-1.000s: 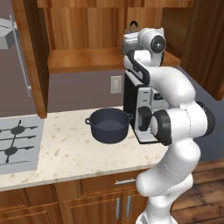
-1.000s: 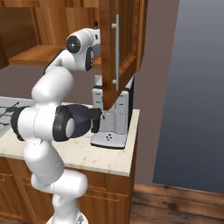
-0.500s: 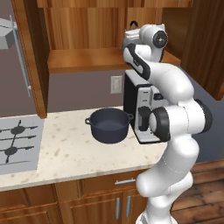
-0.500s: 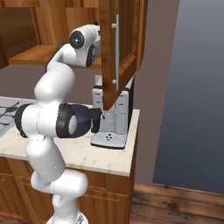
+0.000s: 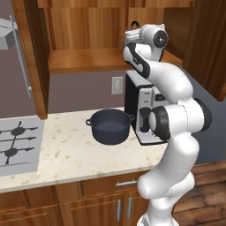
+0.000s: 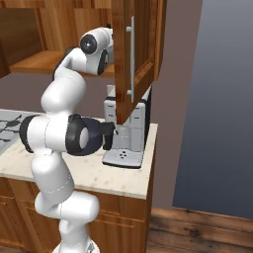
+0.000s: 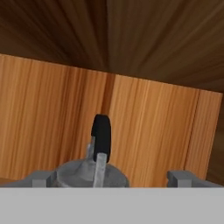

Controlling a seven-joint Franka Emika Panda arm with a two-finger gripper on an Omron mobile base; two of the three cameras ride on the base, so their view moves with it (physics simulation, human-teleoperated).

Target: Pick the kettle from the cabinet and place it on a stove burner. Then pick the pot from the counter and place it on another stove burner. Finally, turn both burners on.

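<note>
Wooden cabinet (image 5: 101, 59) holds the kettle (image 7: 94, 168) on its shelf — black handle upright, between the spread, empty-handed gripper (image 7: 111, 178) tips. On the counter (image 5: 66, 152) the pot (image 5: 110, 126) sits empty — beside the coffee machine (image 5: 141, 110).

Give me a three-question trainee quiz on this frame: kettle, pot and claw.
1. True or false: the pot already sits on a stove burner.
2. In the hand view, the kettle lies: A) between the open claw fingers, ungripped; B) clamped in a shut claw; C) on the floor.
3. Fill in: the pot stands on the counter beside the white-and-black ____ machine.

Key: 1 false, it rests on the counter, right of the cooktop; 2 A, the kettle's black handle rises between the spread tips inside the cabinet; 3 coffee.
</note>
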